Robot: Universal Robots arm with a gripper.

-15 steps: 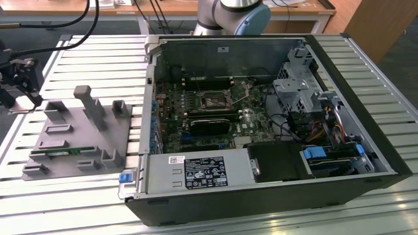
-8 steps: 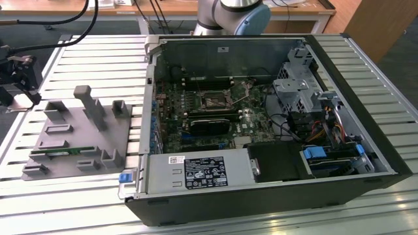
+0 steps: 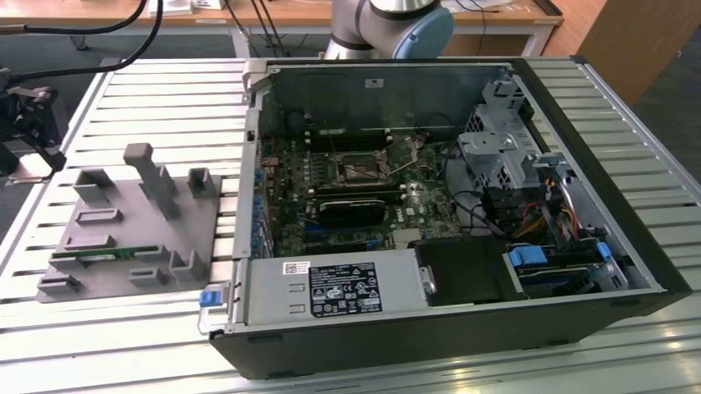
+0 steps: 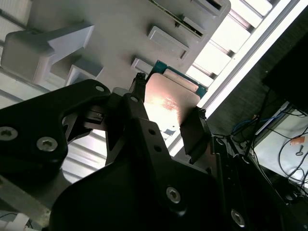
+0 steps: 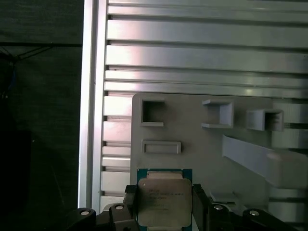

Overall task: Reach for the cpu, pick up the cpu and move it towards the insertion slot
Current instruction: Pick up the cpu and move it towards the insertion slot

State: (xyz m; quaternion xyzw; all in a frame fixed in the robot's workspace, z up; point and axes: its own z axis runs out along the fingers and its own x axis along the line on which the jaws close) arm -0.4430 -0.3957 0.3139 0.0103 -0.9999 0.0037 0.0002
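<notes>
We see gripper (image 5: 164,193) closed on cpu (image 5: 163,206) edges, above tray (image 5: 192,144); thin hold, a jolt risks a drop.

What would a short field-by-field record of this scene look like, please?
pincer: shut on the cpu, one finger on each side
cpu: gripped, grey tray behind it
insertion slot: inside the open computer case, away from the cpu
grey tray: on the slatted table, at the exterior view's left of the case
</notes>
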